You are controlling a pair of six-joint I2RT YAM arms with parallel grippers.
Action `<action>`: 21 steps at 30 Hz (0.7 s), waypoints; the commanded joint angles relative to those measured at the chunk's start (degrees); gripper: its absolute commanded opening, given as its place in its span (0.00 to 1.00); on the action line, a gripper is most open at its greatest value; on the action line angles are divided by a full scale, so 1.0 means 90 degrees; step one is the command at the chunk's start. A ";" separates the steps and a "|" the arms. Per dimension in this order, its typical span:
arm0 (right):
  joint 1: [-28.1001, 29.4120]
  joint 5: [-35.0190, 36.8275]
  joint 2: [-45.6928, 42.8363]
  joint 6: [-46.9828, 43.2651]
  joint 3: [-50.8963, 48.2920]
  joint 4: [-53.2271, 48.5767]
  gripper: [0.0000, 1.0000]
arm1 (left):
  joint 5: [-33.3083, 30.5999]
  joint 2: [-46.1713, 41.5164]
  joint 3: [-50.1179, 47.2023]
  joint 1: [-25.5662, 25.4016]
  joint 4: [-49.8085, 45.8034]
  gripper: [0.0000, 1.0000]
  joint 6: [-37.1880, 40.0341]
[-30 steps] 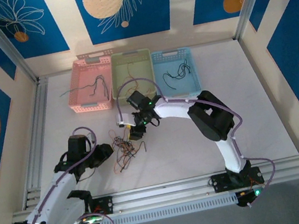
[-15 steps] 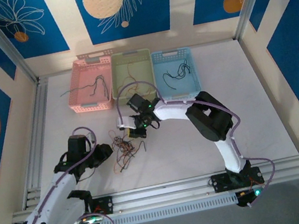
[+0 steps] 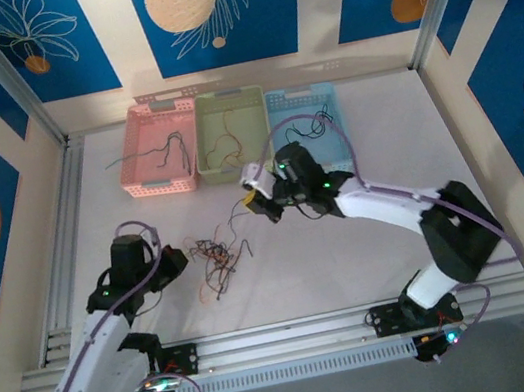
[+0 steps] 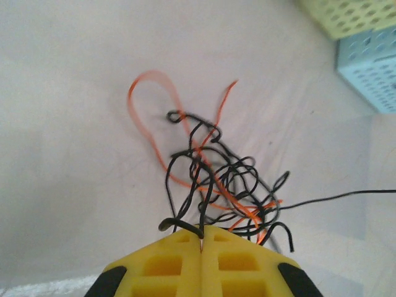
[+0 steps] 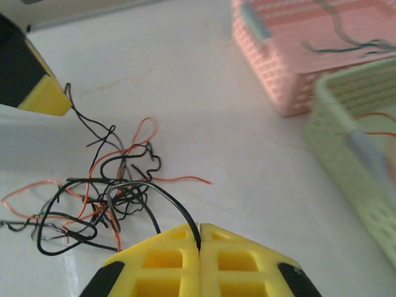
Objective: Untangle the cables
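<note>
Nearest, left jaws pinched shut on a dark strand of the cables [image 3: 217,258], tangled on the white counter [image 3: 355,261]; farther, right jaws clamped on a black strand; beyond, pink basket [image 3: 164,185], green basket [image 3: 224,96], blue basket [image 3: 300,95], loose wires inside each.

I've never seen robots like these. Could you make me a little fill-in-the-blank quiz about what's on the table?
The left pincer and the right pincer each pinch a ____ cable.
The tangle of cables lies on the ____, between the two pincers.
The green basket stands between the pink basket and the ____ one.
Missing words: black; table; blue.
</note>
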 commanded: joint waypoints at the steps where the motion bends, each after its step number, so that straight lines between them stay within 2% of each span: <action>1: -0.0619 0.0383 -0.0953 0.1491 -0.0501 0.0741 0.00 | -0.0516 -0.0314 0.0683 -0.0012 -0.0634 0.00 0.0097; 6: -0.2282 0.0354 -0.2329 0.3378 -0.1320 0.0987 0.00 | -0.1370 -0.0715 0.1778 -0.0001 -0.1639 0.00 0.0563; 10: -0.3029 0.0719 -0.2935 0.3793 -0.1607 0.0708 0.00 | -0.1973 -0.0871 0.2567 -0.0008 -0.2254 0.00 0.0982; 15: -0.3867 0.1079 -0.3176 0.4654 -0.1810 0.0364 0.00 | -0.2420 -0.0934 0.3111 -0.0001 -0.2678 0.00 0.1283; 21: -0.4793 0.1042 -0.3006 0.5208 -0.1872 -0.0094 0.00 | -0.3070 -0.1101 0.3699 -0.0004 -0.3229 0.00 0.1675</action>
